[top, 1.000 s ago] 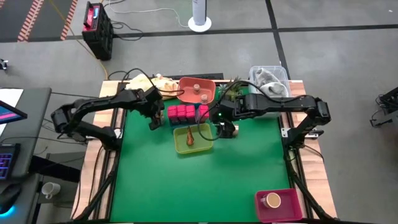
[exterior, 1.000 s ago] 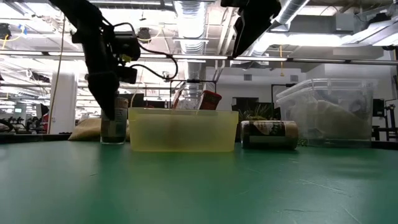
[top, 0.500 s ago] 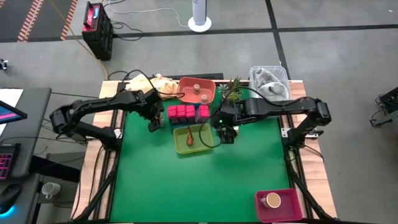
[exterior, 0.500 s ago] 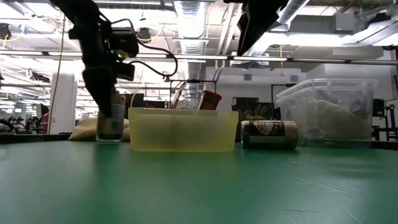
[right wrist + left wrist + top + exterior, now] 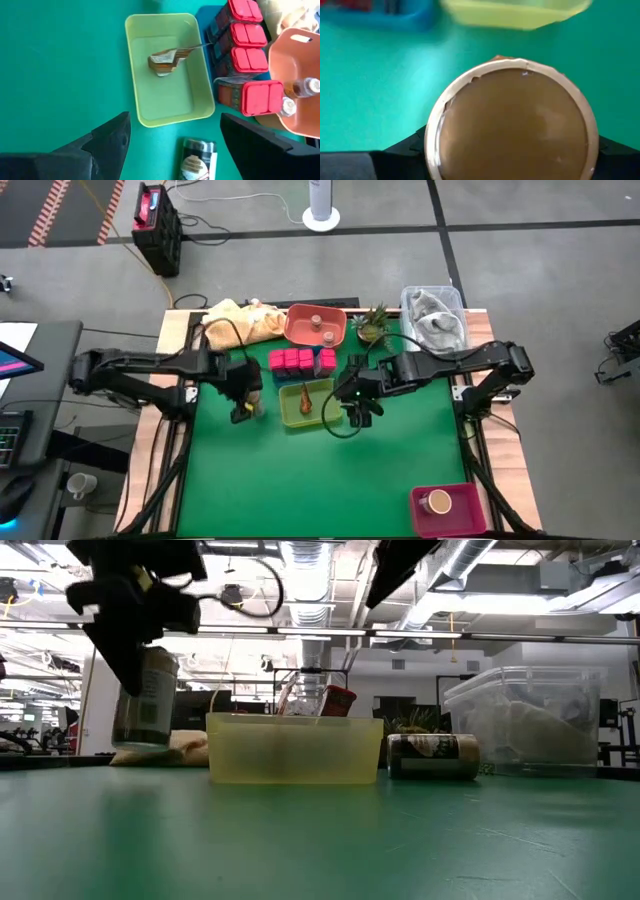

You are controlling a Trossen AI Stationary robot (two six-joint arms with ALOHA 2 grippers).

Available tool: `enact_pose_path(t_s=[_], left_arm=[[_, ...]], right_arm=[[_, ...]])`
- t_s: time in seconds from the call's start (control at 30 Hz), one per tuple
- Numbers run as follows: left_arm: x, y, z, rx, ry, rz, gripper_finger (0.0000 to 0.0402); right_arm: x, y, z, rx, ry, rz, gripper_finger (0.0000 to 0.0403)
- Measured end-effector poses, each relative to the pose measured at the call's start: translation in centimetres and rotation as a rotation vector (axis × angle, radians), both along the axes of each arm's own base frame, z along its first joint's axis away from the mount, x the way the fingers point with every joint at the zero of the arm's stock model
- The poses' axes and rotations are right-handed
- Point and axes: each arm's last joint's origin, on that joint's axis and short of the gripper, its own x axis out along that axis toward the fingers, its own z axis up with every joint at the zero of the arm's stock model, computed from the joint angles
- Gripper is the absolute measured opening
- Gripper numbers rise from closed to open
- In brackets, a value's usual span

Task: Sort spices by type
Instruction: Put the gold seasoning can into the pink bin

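Observation:
My left gripper [image 5: 243, 404] is shut on a round spice jar with a tan lid [image 5: 512, 120] and carries it above the green mat, left of the yellow-green tray [image 5: 308, 402]. In that tray lies a brown pod-like piece [image 5: 162, 62]. Pink blocks [image 5: 300, 361] sit in a row behind the tray. My right gripper [image 5: 175, 120] hangs open over the tray's right edge. Under it, a dark-labelled jar [image 5: 432, 757] lies on its side on the mat. My left gripper pinches the jar between its two fingers [image 5: 405, 150], one on each side of the wall just under the lid's rim [image 5: 432, 150]. The fingers come from above, slanting down. The jar [image 5: 145, 700] hangs below them, nearly upright and clear of the mat.
An orange tray [image 5: 316, 327] with small bottles, a spiky green plant [image 5: 372, 325], a clear plastic box [image 5: 435, 315] and a yellow cloth [image 5: 240, 320] line the far edge. A pink tray [image 5: 448, 508] with a tan mug stands at the near right corner. Bare mat lies between.
My left gripper has lifted the jar off the mat, where it stood left of the yellow-green tray, and carried it toward the table's near edge. My right gripper has drifted a little toward the near edge, staying open above the lying jar.

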Motion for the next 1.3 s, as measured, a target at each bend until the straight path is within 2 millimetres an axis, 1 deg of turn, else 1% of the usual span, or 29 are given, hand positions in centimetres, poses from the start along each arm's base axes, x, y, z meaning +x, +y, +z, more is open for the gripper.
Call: enact_pose_path(t_s=[0.27, 0.33, 0.43, 0.57, 0.67, 0.97, 1.03, 1.17, 1.23, 1.3], left_arm=[[1.1, -5.1, 0.6, -0.052, -0.123, -0.031, 0.0265], [1.6, -6.4, 0.4, -0.072, -0.147, -0.051, 0.0265], [2.2, -8.0, -0.3, -0.095, -0.138, -0.072, 0.0265], [3.4, -9.7, -1.0, -0.059, -0.111, -0.096, 0.0265], [4.7, -10.7, -1.3, -0.017, -0.101, -0.127, 0.0265], [8.4, -13.0, -2.8, 0.075, -0.044, -0.236, 0.0265], [9.0, -13.4, -3.0, 0.084, -0.041, -0.245, 0.0287], [9.4, -13.6, -3.2, 0.101, -0.029, -0.263, 0.0354], [9.4, -13.6, -2.7, 0.103, -0.05, -0.259, 0.0372], [9.2, -13.5, -2.3, 0.12, -0.064, -0.25, 0.0378]], right_arm=[[-0.8, 1.3, -0.4, 0.019, 0.067, -0.007, 0.0333], [-0.9, 1.5, -0.4, 0.023, 0.074, -0.011, 0.0333], [-0.9, 1.6, -0.4, 0.028, 0.068, -0.016, 0.0333], [-0.8, 1.7, -0.3, 0.031, 0.059, -0.013, 0.0333], [-0.8, 1.7, -0.3, 0.04, 0.057, -0.028, 0.0333], [-1.1, 2.6, -0.4, 0.051, 0.06, -0.021, 0.0333], [-1.1, 2.8, -0.4, 0.05, 0.06, -0.015, 0.0333], [-1.1, 3.0, -0.4, 0.05, 0.061, -0.01, 0.0333], [-1.1, 3.0, -0.4, 0.05, 0.062, -0.01, 0.0333], [-1.2, 3.0, -0.4, 0.049, 0.067, -0.01, 0.0333]])
